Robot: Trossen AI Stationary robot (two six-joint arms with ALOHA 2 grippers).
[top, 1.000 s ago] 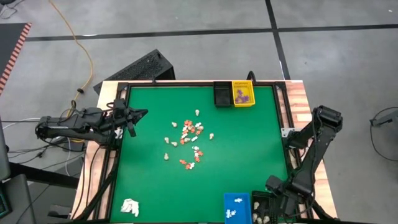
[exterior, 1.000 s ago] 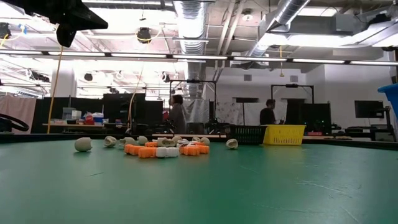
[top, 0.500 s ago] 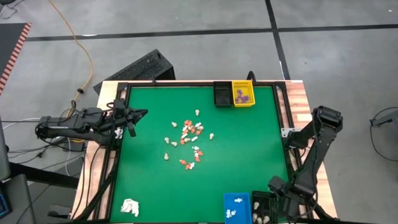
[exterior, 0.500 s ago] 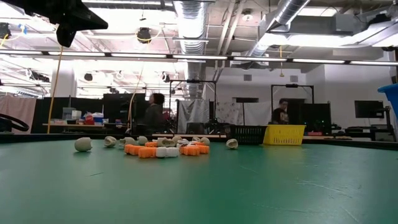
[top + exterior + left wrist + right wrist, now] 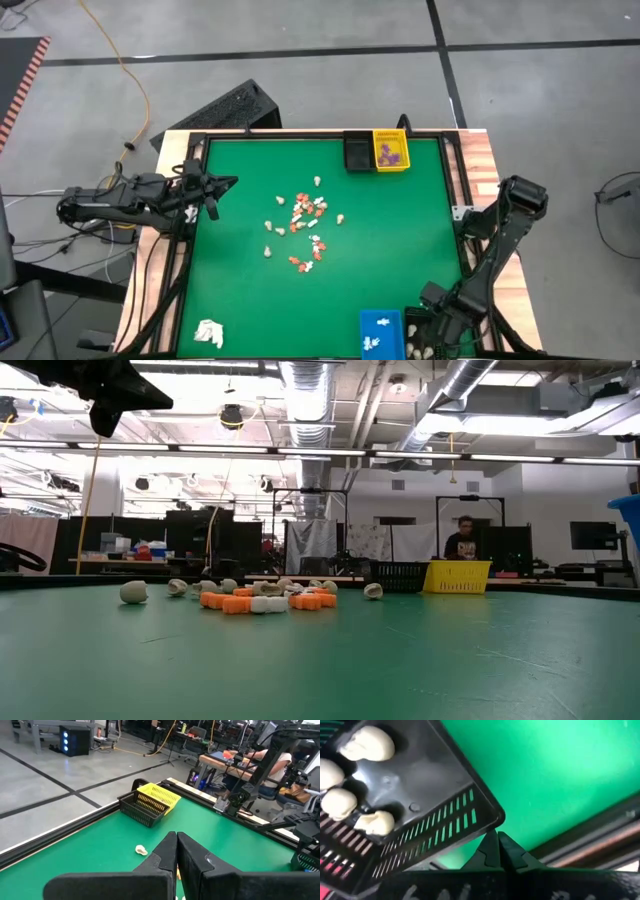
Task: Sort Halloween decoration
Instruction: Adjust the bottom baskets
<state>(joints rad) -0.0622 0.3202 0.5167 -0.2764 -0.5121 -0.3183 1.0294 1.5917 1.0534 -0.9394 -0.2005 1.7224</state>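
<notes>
Decorations [image 5: 303, 225] mid-mat, well apart from right pincer [image 5: 432, 335], left pincer [image 5: 226, 183]

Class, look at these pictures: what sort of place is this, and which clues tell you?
Most likely a robotics lab or workshop. A green-topped table sits on a bare concrete floor marked with dark tape lines; exposed ceiling ducts run overhead; beyond the table stand workbenches with monitors, where a person sits.

Two dark jointed arms, slim black fingers [image 5: 167, 851], seemingly matte.
</notes>
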